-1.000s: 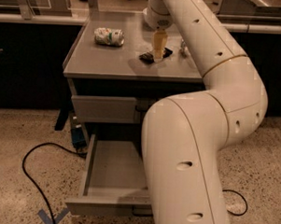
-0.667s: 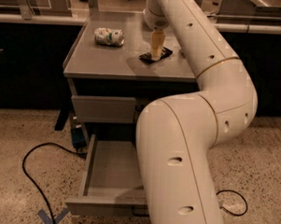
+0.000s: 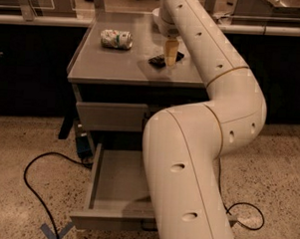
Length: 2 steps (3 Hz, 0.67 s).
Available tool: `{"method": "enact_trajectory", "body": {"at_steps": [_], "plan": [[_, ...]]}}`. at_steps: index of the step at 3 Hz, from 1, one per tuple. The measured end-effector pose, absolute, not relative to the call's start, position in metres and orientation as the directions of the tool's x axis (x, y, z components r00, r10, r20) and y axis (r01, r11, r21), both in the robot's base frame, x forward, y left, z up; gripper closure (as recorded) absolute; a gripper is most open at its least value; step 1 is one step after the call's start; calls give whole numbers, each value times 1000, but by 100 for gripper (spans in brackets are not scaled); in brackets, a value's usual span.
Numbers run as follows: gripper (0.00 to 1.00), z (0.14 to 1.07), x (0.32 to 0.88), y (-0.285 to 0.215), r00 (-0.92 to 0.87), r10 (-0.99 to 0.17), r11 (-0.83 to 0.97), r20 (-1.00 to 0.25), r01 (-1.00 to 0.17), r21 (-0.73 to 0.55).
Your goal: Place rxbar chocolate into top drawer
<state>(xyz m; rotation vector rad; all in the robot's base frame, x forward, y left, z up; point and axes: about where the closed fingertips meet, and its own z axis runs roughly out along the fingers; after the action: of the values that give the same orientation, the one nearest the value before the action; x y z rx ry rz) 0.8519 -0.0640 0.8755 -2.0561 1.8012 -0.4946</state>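
The rxbar chocolate (image 3: 158, 60), a small flat black bar, lies on the grey cabinet top (image 3: 117, 65) near its right side. My gripper (image 3: 170, 61) slants down at the bar's right end, touching it or just above it. The top drawer (image 3: 110, 117) is the grey panel right under the cabinet top, and its front stands nearly flush. A lower drawer (image 3: 118, 182) below it is pulled far out and holds nothing that I can see. My arm hides the right part of both drawers.
A white and green can (image 3: 116, 39) lies on its side at the back left of the cabinet top. A black cable (image 3: 32, 186) loops over the speckled floor to the left, and another (image 3: 245, 215) to the right. Dark counters stand behind.
The gripper stays over the bar's right end, perhaps slightly lower. The arm's lower links have swung a little to the left in the view. The bar and the can have not moved.
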Motion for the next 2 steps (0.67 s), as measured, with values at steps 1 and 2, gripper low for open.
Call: {"method": "enact_trajectory", "body": {"at_steps": [1,2], "plan": [[0,869,851,-68,122,-992,-115,17,-874,-472],[0,862,850,-68,134,-991,-124,12,-882,-455]]}}
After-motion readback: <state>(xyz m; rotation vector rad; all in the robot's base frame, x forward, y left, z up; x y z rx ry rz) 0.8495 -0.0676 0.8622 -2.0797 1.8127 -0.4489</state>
